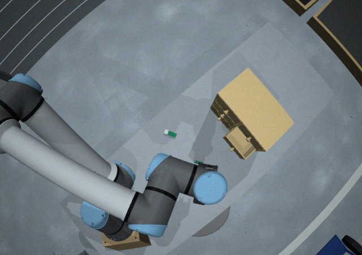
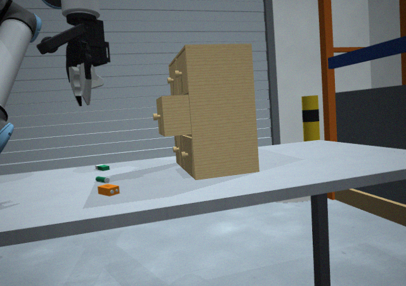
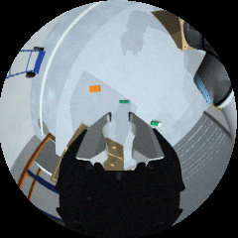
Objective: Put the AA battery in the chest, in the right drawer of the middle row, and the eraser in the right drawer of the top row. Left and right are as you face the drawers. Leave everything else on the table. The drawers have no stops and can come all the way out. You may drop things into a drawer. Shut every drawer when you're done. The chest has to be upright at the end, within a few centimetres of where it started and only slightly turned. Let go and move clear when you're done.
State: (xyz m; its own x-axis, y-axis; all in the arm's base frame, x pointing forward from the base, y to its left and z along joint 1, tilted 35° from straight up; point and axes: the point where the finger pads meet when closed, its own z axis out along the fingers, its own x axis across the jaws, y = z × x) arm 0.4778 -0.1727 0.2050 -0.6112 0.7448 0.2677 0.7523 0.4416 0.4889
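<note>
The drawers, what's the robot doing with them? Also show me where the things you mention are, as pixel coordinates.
The robot arm isn't holding anything right now. Its gripper (image 2: 84, 104) (image 3: 119, 112) hangs in the air above the table, with its fingers a little apart. On the wooden chest (image 1: 255, 109) (image 2: 222, 112), the right drawer of the middle row (image 1: 240, 142) (image 2: 176, 115) is pulled out. The green battery (image 1: 198, 161) (image 2: 102, 179) (image 3: 124, 101), the green and white eraser (image 1: 169, 133) (image 2: 102, 167) (image 3: 156, 123) and an orange block (image 2: 108, 189) (image 3: 94, 88) all lie on the table, so nothing has been put away yet.

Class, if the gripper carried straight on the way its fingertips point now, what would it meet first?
Probably the tabletop, close to the AA battery. Depth is unclear, so the gripper might touch the battery first.
</note>
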